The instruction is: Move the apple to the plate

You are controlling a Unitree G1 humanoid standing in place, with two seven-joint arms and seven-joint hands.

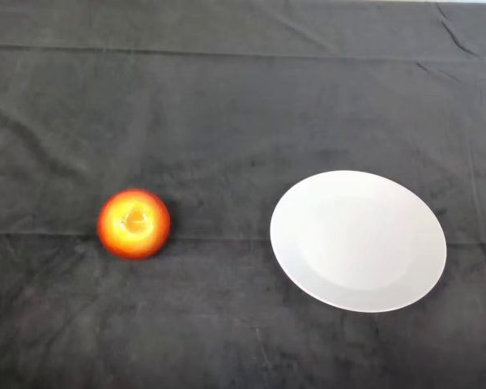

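A red and orange apple point(134, 224) with a yellow top sits on the dark cloth at the left of the head view. A white round plate point(358, 241) lies on the cloth to the apple's right, with a gap of bare cloth between them. Nothing lies on the plate.
The dark cloth point(227, 121) covers the whole table and shows folds and creases, with a long crease running across near the far edge.
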